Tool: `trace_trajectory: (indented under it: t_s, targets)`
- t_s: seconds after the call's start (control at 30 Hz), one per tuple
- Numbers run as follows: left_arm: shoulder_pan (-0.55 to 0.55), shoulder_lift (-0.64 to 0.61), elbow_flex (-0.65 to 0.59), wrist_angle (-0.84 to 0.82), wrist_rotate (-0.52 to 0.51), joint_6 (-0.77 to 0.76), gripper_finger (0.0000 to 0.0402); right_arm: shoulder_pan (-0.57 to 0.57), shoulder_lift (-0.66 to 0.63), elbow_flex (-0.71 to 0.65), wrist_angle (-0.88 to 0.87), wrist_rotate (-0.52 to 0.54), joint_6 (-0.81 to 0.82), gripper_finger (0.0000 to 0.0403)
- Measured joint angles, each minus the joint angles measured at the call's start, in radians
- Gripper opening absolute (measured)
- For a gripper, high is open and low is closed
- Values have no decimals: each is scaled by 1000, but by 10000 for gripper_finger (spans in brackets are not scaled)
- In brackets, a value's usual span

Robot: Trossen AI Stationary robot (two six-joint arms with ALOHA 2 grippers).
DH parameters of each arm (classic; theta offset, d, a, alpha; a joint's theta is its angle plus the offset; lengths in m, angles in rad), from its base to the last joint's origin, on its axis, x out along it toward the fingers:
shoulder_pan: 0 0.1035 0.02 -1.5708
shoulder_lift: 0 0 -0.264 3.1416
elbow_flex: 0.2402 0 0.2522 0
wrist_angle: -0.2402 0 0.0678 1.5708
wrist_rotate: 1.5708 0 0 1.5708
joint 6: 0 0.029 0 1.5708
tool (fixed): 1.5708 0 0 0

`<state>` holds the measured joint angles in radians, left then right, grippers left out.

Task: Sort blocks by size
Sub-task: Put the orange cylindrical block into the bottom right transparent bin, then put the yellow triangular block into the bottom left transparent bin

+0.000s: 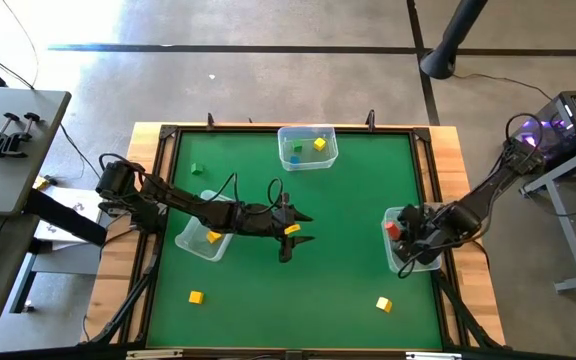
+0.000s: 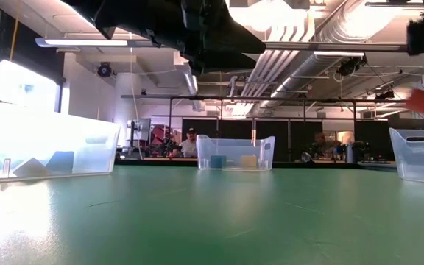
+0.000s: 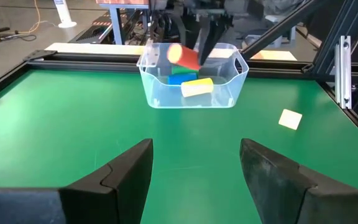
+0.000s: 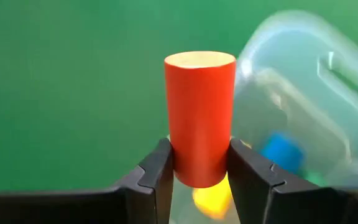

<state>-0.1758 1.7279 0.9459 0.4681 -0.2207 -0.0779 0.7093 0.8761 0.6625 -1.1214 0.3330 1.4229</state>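
Over the 3 o'clock bin (image 1: 409,262), right fingers (image 4: 197,163) pinch the red cylinder (image 4: 199,118) low; it may tip out; left fingers (image 3: 194,168) spread.

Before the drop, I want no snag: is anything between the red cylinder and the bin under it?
Nothing visible. The right end effector holds the red cylinder over the open bin, above the blue and yellow blocks inside.

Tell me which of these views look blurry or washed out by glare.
Right wrist view: the clear bin behind the red cylinder is smeared soft, while the cylinder is crisp. Low view: the near green table is soft with window glare at left, and the ceiling lights blow out.
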Motion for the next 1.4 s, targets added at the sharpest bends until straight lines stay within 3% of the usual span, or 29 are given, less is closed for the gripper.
trace_trajectory:
  t_s: [0.2, 0.3, 0.53, 0.67, 0.87, 0.93, 1.03, 1.17, 1.27, 1.4]
  targets:
    - [-1, 0, 0, -1, 0, 0, 227, -17, 33, -33, 29, -204, 56, 117]
    - [-1, 0, 0, -2, 0, 0, 227, -22, 66, -39, 40, -237, 59, 123]
    - [-1, 0, 0, -7, 0, 0, 227, -22, 98, -38, 46, -323, -24, 180]
    - [-1, 0, 0, -26, 0, 0, 227, -22, 88, 1, 9, -298, -36, 188]
    - [-2, 0, 0, -52, 0, -8, 227, 19, 85, 141, -22, -84, -130, 191]
    - [-2, 0, 0, -58, 0, -14, 227, 49, 89, 180, 51, 1, -240, 191]
    - [-2, 0, 0, -57, 0, -16, 227, 104, 111, 192, 293, 97, -522, 191]
    - [-3, 0, 0, -58, 0, -16, 227, 158, 197, 143, 638, 64, -870, 192]
    - [-9, 0, 0, -59, 0, -16, 227, 175, 291, 119, 754, -71, -867, 192]
    - [-20, 0, 0, -62, 0, -8, 227, 168, 418, 117, 742, -214, -631, 193]
